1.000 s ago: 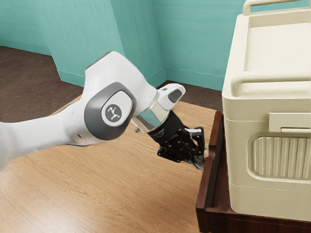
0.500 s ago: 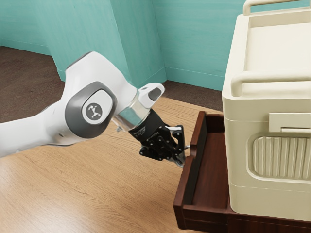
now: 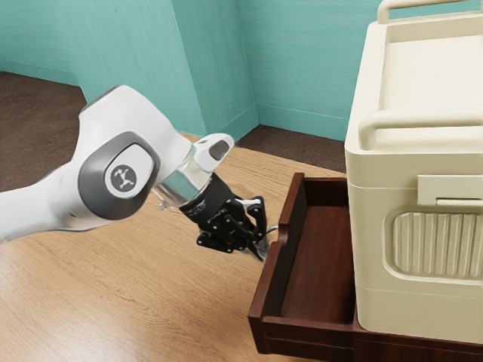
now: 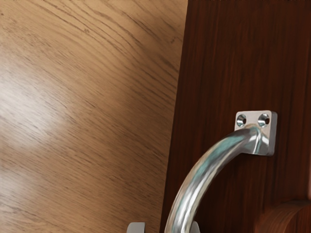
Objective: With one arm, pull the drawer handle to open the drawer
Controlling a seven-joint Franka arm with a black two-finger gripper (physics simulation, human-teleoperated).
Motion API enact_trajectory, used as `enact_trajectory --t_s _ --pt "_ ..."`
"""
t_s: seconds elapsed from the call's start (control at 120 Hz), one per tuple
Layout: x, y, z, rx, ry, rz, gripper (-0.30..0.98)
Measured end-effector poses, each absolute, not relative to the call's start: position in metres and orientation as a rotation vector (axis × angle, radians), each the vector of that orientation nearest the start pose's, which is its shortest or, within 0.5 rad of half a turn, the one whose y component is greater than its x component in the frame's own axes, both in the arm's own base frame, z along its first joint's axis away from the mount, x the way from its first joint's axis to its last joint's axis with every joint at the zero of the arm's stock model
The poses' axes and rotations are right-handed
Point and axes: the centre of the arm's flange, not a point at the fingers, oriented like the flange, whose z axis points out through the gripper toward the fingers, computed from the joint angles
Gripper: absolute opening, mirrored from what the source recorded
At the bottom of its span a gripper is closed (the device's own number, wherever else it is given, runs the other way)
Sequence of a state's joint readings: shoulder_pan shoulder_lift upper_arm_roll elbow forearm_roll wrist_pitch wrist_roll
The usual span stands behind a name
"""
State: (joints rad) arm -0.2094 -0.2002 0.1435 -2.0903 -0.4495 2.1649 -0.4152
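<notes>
A: Which things are big ones, pls?

B: Teal wall (image 3: 302,68) is at the back, w/ the wooden worktop (image 3: 113,309) in front. A cream box (image 3: 377,256) stands at the ext. view's right, and the white arm (image 3: 124,113) comes from the ext. view's left.

A: OK, and the drawer (image 3: 317,260)?

B: It is dark red-brown wood, pulled out beside the box toward the arm. Its inside is visible, so it is open, approx. partway or more; I cannot tell exactly.

A: And the handle (image 4: 209,165)?

B: Curved shiny metal, fixed on the drawer front w/ a small plate (image 4: 255,119), 2 screw holes in it.

A: Gripper (image 3: 261,250) status?

B: At the drawer front, tilted downward. Its fingers (image 4: 136,227) stand apart, w/ the handle betw. them and a gap on one side.
</notes>
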Motion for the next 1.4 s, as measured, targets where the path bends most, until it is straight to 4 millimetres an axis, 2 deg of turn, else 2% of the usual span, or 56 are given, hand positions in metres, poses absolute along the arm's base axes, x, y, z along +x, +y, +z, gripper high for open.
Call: enact_trajectory --t_s 0.908,1.4 --pt "0.501 -0.002 0.54 -3.434 -1.087 -0.302 -0.05" --pt "0.495 0.007 0.542 -3.431 -1.111 -0.311 -0.06"
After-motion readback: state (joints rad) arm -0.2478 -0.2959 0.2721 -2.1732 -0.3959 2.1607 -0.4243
